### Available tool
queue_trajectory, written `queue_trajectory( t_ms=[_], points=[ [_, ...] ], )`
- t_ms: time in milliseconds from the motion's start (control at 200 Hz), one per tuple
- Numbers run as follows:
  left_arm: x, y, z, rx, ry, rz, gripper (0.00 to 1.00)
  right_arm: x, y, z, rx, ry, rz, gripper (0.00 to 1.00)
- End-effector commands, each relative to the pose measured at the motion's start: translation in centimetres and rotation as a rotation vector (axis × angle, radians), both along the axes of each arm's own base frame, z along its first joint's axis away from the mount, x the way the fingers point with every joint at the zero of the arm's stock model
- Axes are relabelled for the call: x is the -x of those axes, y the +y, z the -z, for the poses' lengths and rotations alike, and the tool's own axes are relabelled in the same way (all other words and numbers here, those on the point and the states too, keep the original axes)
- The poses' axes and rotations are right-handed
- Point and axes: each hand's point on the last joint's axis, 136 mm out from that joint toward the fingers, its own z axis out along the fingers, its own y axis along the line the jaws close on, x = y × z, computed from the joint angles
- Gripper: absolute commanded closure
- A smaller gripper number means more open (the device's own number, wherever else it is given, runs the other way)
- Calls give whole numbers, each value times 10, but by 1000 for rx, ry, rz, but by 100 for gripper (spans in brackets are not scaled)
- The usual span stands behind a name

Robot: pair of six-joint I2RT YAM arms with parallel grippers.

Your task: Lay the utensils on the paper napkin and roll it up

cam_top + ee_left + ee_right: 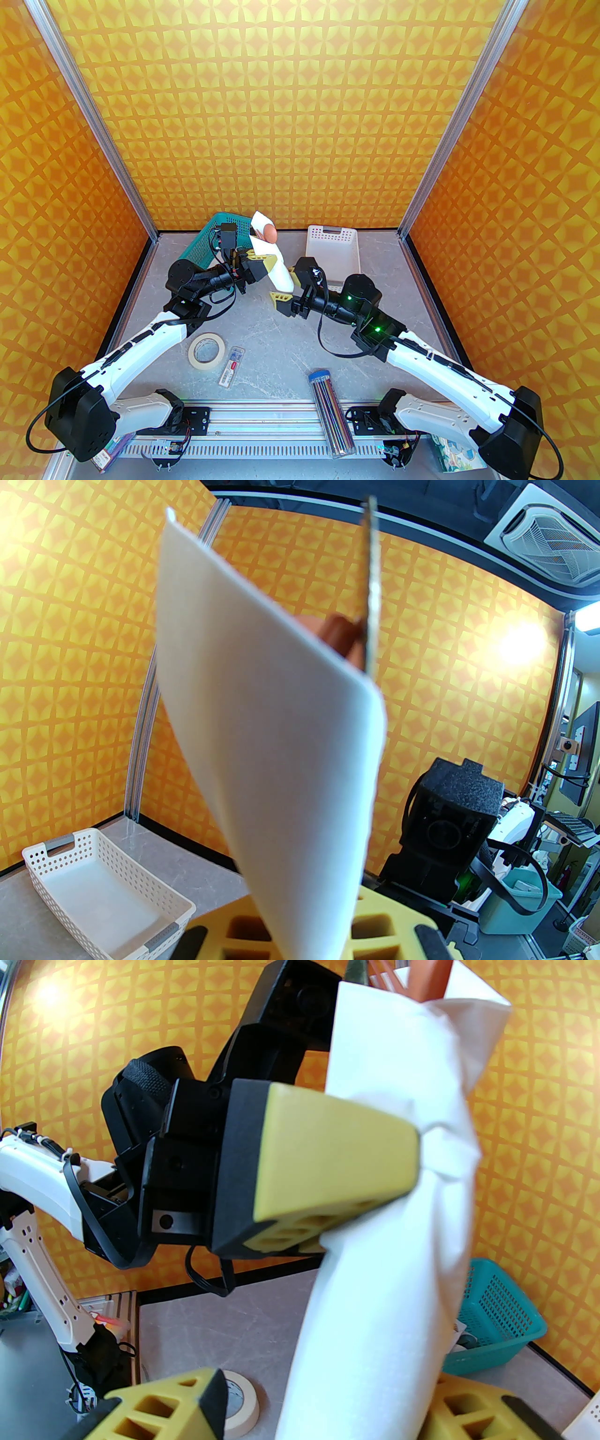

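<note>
The paper napkin is rolled into a white tube and held tilted above the table. My left gripper is shut on the middle of it, one yellow finger pressing a crease into the paper. The reddish-brown spoon bowl sticks out of the upper end. The right wrist view also shows the orange fork tines and a dark knife tip there. My right gripper is open around the lower end of the roll, its fingers on either side of the napkin.
A teal basket stands at an angle at the back left and a white slotted tray stands at the back right. A tape roll, a small packet and a tube of pencils lie near the front. A tissue pack is at the front right.
</note>
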Motion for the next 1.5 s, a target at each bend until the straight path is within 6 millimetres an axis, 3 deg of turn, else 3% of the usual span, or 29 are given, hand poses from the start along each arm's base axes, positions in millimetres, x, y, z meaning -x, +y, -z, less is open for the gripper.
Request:
queue_trajectory(
  t_ms=[0, 210, 385, 565, 865, 1025, 1265, 1495],
  points=[
    [5, 4, -12, 30, -50, -6, 100, 13, 6, -21, -67, 4, -73, 43],
    [11, 4, -11, 18, -59, 19, 100, 24, 7, -33, -89, 27, -134, 55],
    [17, 2, -11, 4, -72, 51, 100, 30, 5, -40, -122, 74, -187, 59],
    [21, -1, -10, -5, -79, 96, 100, 31, 5, -48, -166, 131, -244, 63],
    [22, -3, -8, -8, -66, 116, 100, 23, 5, -47, -195, 220, -257, 81],
    [15, -1, -6, -26, -31, 103, 75, 12, -2, -41, -203, 275, -219, 89],
    [9, 24, -13, -24, -16, 36, 37, 0, -16, -28, -197, 291, -153, 91],
    [17, 39, -22, 17, 16, 40, 8, 5, -17, -40, -218, 236, -189, 91]
  ],
)
